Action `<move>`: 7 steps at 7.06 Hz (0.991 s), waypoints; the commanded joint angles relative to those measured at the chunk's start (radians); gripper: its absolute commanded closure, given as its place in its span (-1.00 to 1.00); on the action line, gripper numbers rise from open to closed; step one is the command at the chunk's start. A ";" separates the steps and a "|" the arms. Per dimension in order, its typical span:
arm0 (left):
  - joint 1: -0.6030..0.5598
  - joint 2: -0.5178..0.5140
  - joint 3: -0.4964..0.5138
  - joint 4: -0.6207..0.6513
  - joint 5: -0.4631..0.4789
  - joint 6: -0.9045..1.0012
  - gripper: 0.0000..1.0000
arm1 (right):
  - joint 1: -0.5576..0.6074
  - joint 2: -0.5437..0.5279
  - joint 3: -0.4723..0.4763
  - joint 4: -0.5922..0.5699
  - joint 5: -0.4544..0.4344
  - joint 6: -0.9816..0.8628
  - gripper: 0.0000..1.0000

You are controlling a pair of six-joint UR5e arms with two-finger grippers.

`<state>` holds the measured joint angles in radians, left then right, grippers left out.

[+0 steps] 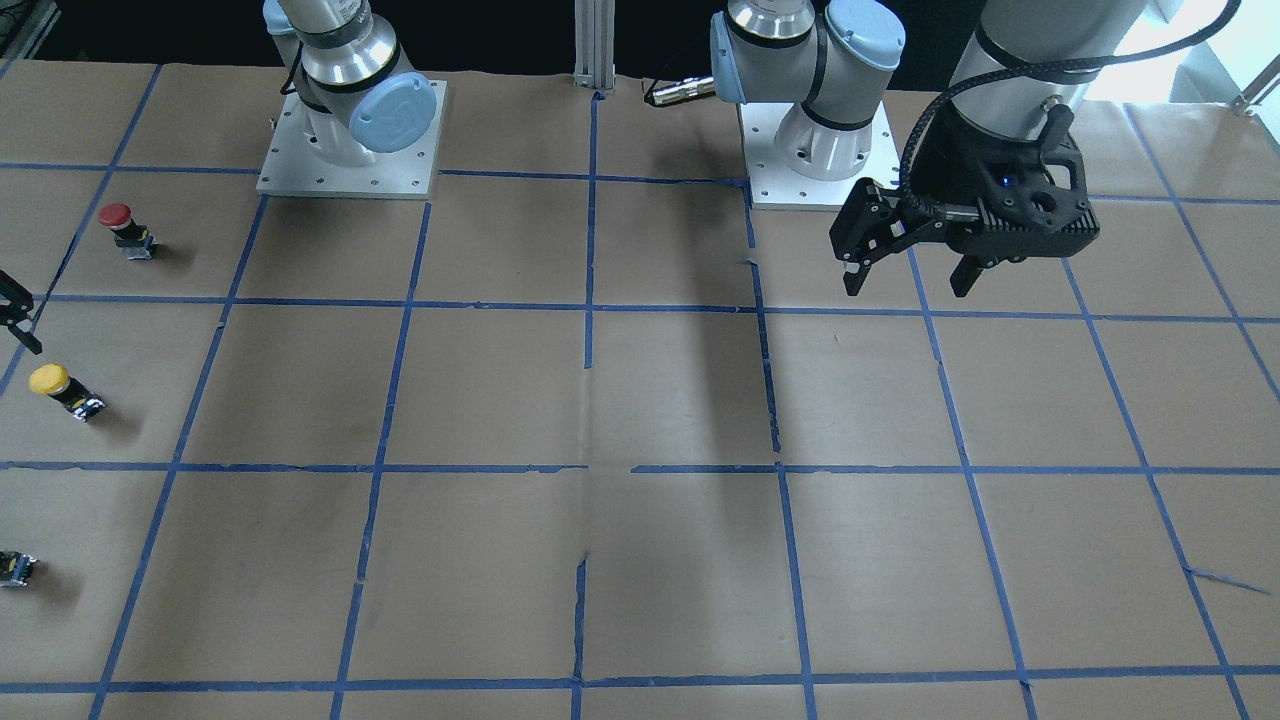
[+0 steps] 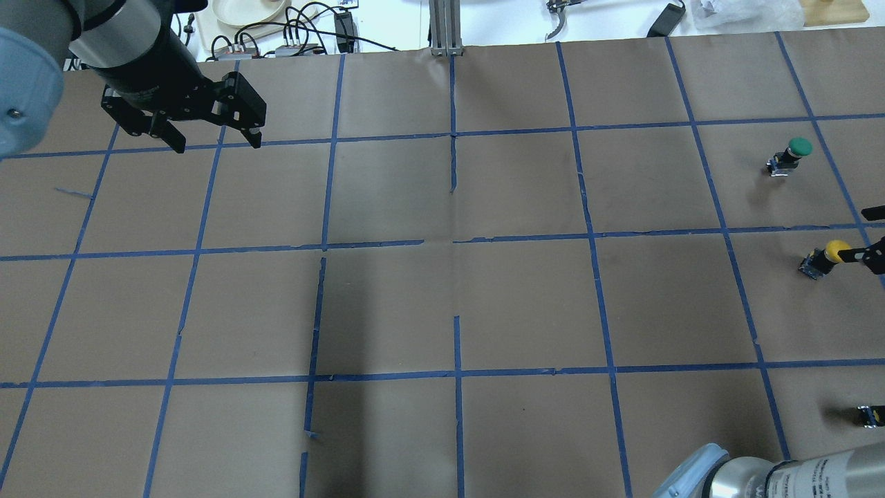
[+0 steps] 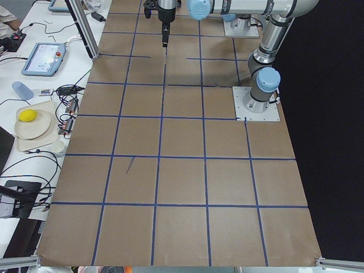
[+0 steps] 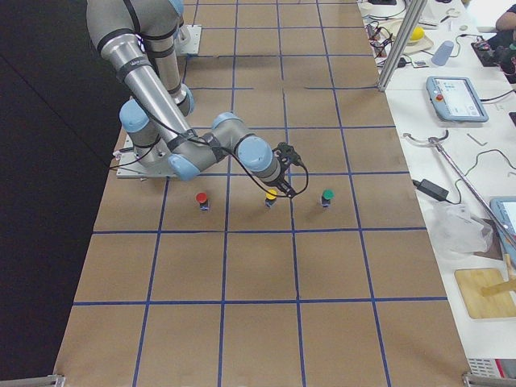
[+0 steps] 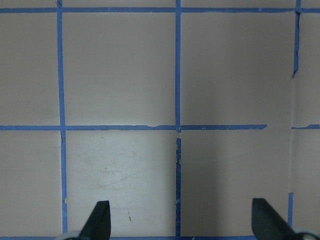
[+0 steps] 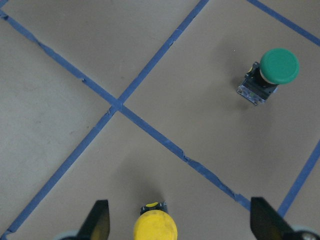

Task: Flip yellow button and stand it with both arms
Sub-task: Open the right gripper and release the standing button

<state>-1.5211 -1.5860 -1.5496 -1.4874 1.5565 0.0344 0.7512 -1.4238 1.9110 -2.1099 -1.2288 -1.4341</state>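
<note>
Yellow button (image 1: pixel 63 391) upright (round cap uppermost)

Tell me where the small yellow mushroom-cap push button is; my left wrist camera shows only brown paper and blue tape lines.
Observer: The yellow mushroom-cap push button sits near the table's right end, far from the left gripper.
Operator: Is the right gripper near it?
Observer: Yes, the right gripper is open, the yellow cap between its fingers in its wrist view.
Operator: Anything beside it?
Observer: A green-capped button and a red-capped button flank it in a row.
</note>
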 commanded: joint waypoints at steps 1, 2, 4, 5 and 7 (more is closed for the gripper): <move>-0.001 -0.006 0.000 -0.010 0.005 -0.002 -0.99 | 0.159 -0.113 -0.049 0.104 -0.124 0.348 -1.00; -0.001 0.001 0.002 -0.011 0.005 -0.002 -0.99 | 0.233 -0.160 -0.067 0.220 -0.127 0.576 -1.00; -0.001 -0.003 0.002 -0.010 0.005 -0.002 -0.99 | 0.389 -0.201 -0.145 0.400 -0.185 1.013 -1.00; -0.001 -0.003 0.000 -0.010 0.005 -0.002 -0.99 | 0.489 -0.199 -0.214 0.489 -0.207 1.222 -1.00; -0.001 -0.003 0.000 -0.013 0.005 -0.005 -0.99 | 0.676 -0.196 -0.321 0.608 -0.213 1.493 -1.00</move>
<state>-1.5218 -1.5890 -1.5485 -1.4980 1.5609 0.0302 1.3155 -1.6212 1.6500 -1.5700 -1.4338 -0.1108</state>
